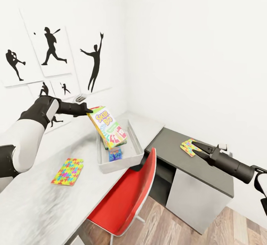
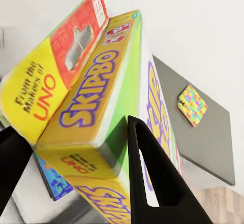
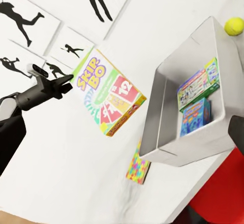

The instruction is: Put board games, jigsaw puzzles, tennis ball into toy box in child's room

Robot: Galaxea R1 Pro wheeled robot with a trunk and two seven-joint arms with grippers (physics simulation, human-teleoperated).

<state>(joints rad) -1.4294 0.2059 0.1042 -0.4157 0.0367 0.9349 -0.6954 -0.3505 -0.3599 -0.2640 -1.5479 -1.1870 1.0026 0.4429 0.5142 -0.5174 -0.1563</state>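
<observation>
Left gripper point(image 1: 88, 110) clamped on Skip-Bo box point(image 1: 107, 126), tilted above toy box point(image 1: 118, 161) at twelve o'clock, presumably for dropping in beside two smaller game boxes point(image 3: 199, 102). Right gripper point(image 1: 196, 146) spread open over a jigsaw puzzle point(image 1: 188, 146) at three o'clock, partly hiding it. Tennis ball point(image 3: 234, 26) behind the bin.

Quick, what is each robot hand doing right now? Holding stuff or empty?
Left end effector: shut on the Skip-Bo box, held above the toy box.
Right end effector: open, empty, over the dark desk by a jigsaw puzzle.
</observation>
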